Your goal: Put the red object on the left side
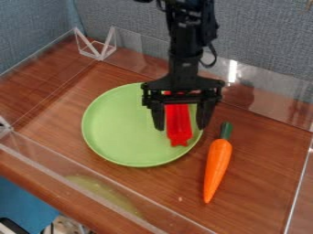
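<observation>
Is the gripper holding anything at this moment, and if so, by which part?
Nothing is held. The gripper stands open, its fingers straddling the red object, which lies on the green plate. The jaws have not closed on it.

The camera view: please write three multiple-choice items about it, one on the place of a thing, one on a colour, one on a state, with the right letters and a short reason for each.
1. Where does the red object lie?
A. on the green plate
B. on the wood beside the carrot's tip
C. by the wire stand at the back

2. What colour is the plate?
A. white
B. light green
C. blue

3. How does the tool stand?
A. shut, lifted high above the table
B. open, its fingers on either side of the red object
C. open, over the carrot

Answers:
1 A, the red bar rests on the plate's right part.
2 B, the round plate is light green.
3 B, the two dark fingers stand apart with the bar between them, while the carrot lies to the right, outside the plate.
</observation>
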Controlling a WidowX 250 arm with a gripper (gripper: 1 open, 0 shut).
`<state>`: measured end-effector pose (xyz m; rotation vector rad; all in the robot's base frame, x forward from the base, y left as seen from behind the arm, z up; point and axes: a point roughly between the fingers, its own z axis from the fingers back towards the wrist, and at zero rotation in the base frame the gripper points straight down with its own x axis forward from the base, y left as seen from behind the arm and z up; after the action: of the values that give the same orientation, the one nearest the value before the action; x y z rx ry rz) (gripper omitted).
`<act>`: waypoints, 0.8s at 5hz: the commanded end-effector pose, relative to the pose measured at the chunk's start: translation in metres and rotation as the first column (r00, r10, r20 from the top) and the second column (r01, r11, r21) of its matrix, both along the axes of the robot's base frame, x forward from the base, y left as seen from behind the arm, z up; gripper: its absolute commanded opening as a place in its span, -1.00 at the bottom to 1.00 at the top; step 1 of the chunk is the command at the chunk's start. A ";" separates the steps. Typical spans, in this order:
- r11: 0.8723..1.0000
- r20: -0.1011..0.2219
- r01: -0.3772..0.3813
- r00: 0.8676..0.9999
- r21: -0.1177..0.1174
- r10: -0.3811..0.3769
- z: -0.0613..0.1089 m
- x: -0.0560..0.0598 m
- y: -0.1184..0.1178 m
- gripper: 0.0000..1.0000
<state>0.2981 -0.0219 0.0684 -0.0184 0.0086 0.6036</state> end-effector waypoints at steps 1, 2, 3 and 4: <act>1.000 0.058 -0.008 0.998 0.008 0.007 0.015 0.003 0.000 1.00; 1.000 0.055 -0.019 0.998 0.015 0.019 0.007 0.004 0.002 1.00; 0.999 0.050 -0.030 0.998 0.021 0.029 0.000 0.005 0.005 1.00; 0.999 0.044 -0.040 0.998 0.028 0.039 -0.008 0.005 0.007 1.00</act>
<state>0.2989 -0.0176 0.0510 0.0054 -0.0073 0.6391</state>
